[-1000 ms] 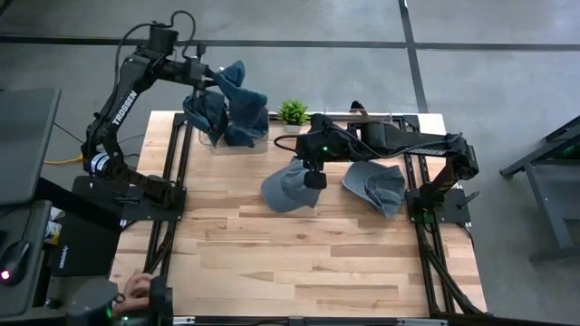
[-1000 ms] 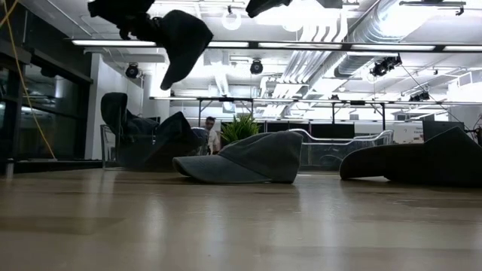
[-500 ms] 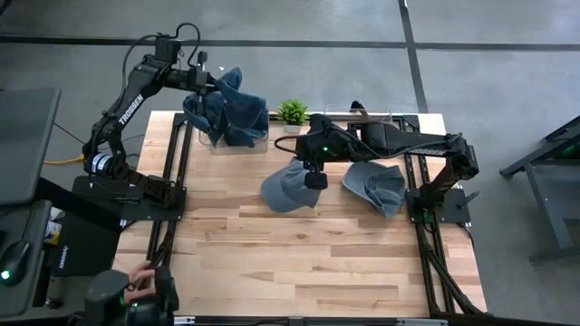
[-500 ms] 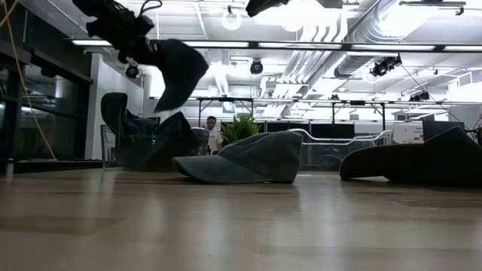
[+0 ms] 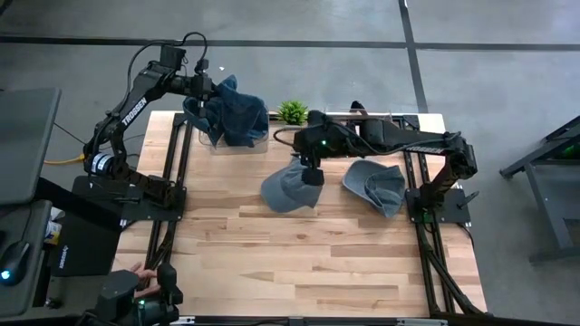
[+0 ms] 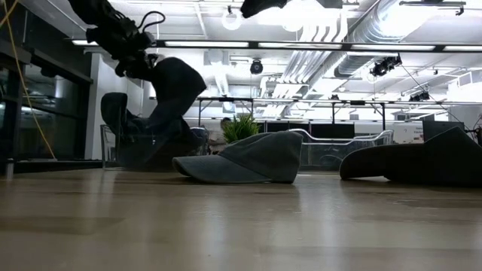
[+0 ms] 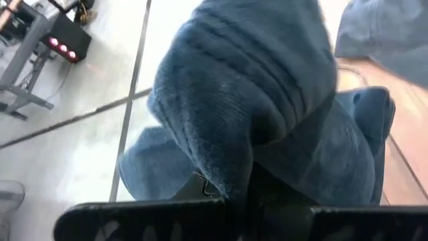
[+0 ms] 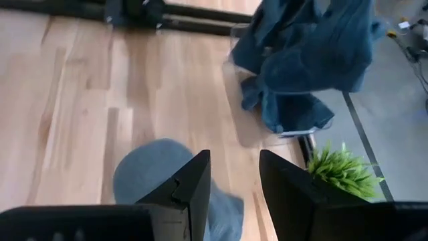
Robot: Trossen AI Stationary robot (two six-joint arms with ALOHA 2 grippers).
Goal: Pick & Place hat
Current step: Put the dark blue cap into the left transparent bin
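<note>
Left gripper: I have my left gripper (image 5: 201, 88) clamped tight on a blue hat (image 5: 222, 93), upper left of the high view, over the heap of hats (image 5: 234, 122) in the clear bin (image 5: 258, 143) at the table's back edge.
Held hat: in the low view it hangs from the fingers at upper left (image 6: 169, 83), drooping in a fold with its lower end touching or almost touching the heap. In the left wrist view, ribbed cloth (image 7: 247, 100) fills the middle of the frame and hangs from between the fingers.
Right gripper: my right gripper (image 5: 311, 177) hangs partway open above the grey hat (image 5: 286, 188), centre of the high view. Nothing sits between its fingers (image 8: 190, 191) in the right wrist view; the hat's crown (image 8: 150, 171) shows just beyond them.
Third hat: another grey hat (image 5: 376, 186) lies right of centre, well clear of both grippers.
Handling: I judge these hats light, soft and limp. The cloth folds under its own weight, so it will not slip, but it can drag or catch on the heap.
Where to grip: for the grey hat I would pinch the brim or a raised fold of the crown, where the cloth stands off the wooden table (image 5: 299, 263).
Risk: a pinch on flat cloth may miss altogether.
</note>
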